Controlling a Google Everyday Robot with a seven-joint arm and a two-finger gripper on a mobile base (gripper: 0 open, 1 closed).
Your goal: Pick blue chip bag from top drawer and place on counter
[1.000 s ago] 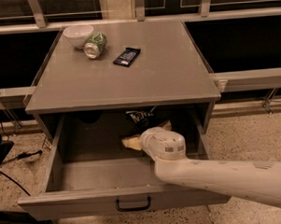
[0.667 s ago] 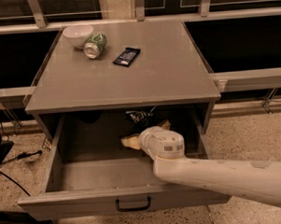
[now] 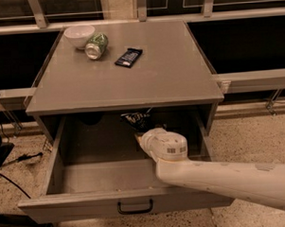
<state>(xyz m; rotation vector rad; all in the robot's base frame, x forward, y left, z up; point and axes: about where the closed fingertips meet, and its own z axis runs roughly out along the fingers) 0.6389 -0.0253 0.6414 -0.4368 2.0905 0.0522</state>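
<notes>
The top drawer [image 3: 80, 209] stands pulled open below the counter [image 3: 146, 84]. The blue chip bag [image 3: 136, 119], crumpled and dark with pale lettering, lies at the back of the drawer, partly under the counter's front edge. My gripper [image 3: 142, 137] is down inside the drawer on the white arm [image 3: 221, 178] that reaches in from the right. It sits just in front of the bag and slightly below it, close to it. The wrist housing hides how the gripper meets the bag.
At the back of the counter, from the left, are a white bowl [image 3: 79, 35], a green can [image 3: 96, 45] lying on its side and a flat dark bar wrapper [image 3: 129, 57]. A black handle [image 3: 135, 208] is on the drawer front. Rails run behind the cabinet, and cables lie on the floor at left.
The gripper has moved a little further back into the drawer, towards the chip bag. The bag has shifted slightly, but the things on the counter have not moved.
</notes>
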